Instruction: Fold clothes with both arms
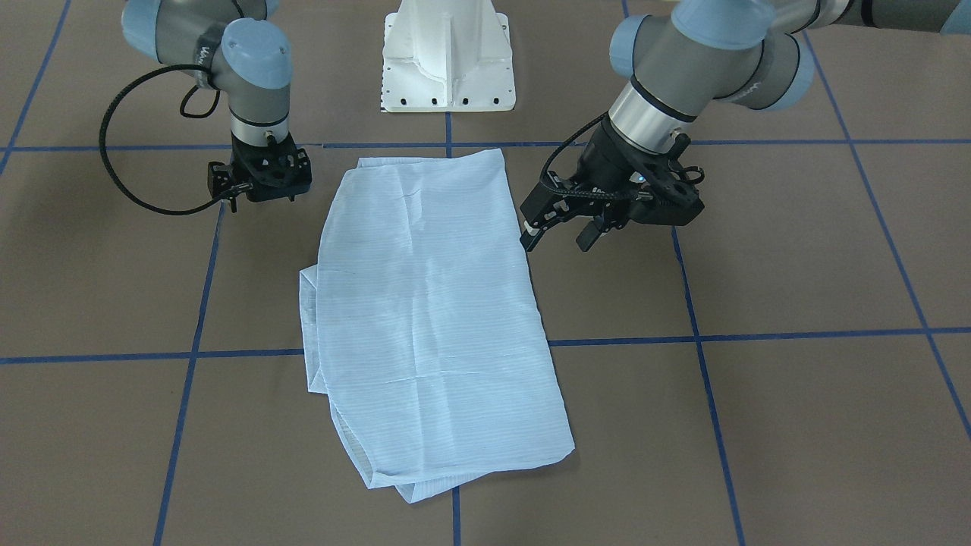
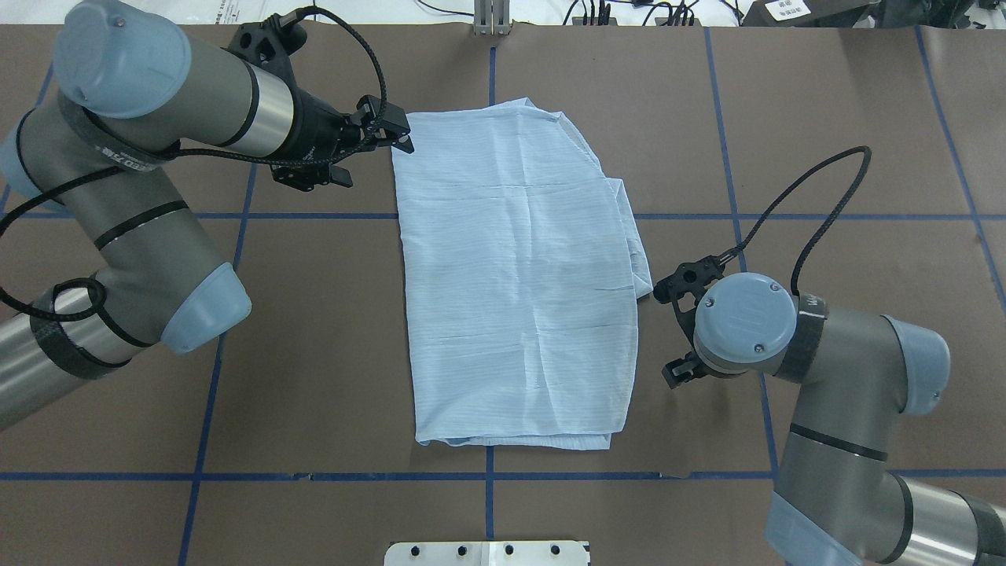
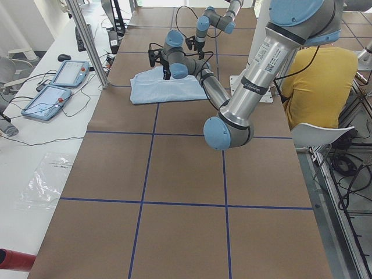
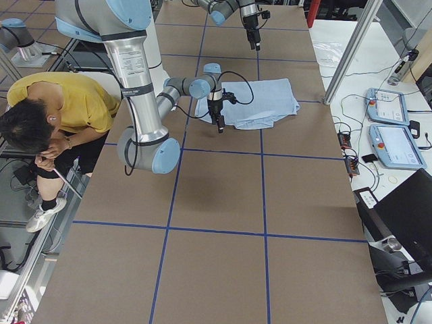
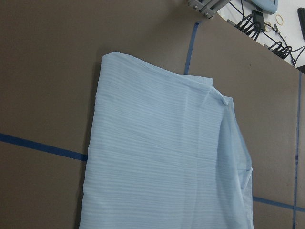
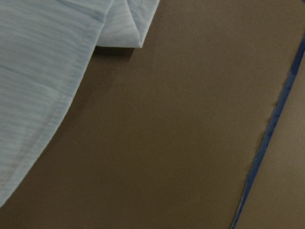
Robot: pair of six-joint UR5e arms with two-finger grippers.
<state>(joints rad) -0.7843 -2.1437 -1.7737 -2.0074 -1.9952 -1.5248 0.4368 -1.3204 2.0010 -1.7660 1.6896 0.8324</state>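
Shirt (image 2: 515, 291): pale blue with fine stripes, already folded into a long rectangle. It lies flat in the middle of the brown table (image 2: 314, 354), across a blue tape line (image 2: 314, 215).
Loose layer (image 2: 640, 267): a folded under-layer sticks out past the long edge on the robot's right, so the stack is not quite square.
Left gripper (image 1: 558, 239): fingers spread and holding nothing. It hovers tilted just beside the shirt's left long edge, probably set there to take that side for the next fold.
Right gripper (image 1: 262, 182): points straight down beside the right long edge, apart from the cloth. Its fingers are spread wide open.
Stage: narrowing looks finished. A fold across the length probably comes next, with one arm on each edge.
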